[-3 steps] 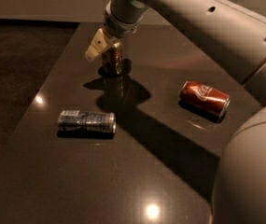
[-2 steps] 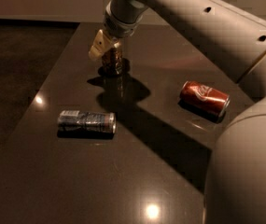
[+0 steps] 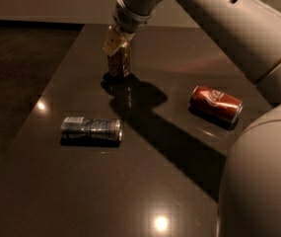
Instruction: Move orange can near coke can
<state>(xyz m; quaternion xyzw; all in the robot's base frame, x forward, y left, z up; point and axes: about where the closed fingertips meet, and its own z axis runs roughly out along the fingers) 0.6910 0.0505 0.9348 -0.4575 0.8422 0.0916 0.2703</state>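
The orange can (image 3: pixel 120 64) stands upright at the far side of the dark table, orange-brown with dark markings. My gripper (image 3: pixel 119 59) comes down on it from above, its fingers closing on the can's sides. The can's base is at or just above the tabletop. The coke can (image 3: pixel 215 103), red with white script, lies on its side at the right of the table, well apart from the orange can.
A silver-blue can (image 3: pixel 91 128) lies on its side at the left front of the table. The table's left edge (image 3: pixel 41 90) runs diagonally beside dark floor. My arm (image 3: pixel 219 19) spans the upper right, and my body fills the lower right corner.
My gripper and the orange can have stayed at the same height. The coke can and the silver-blue can have not moved.
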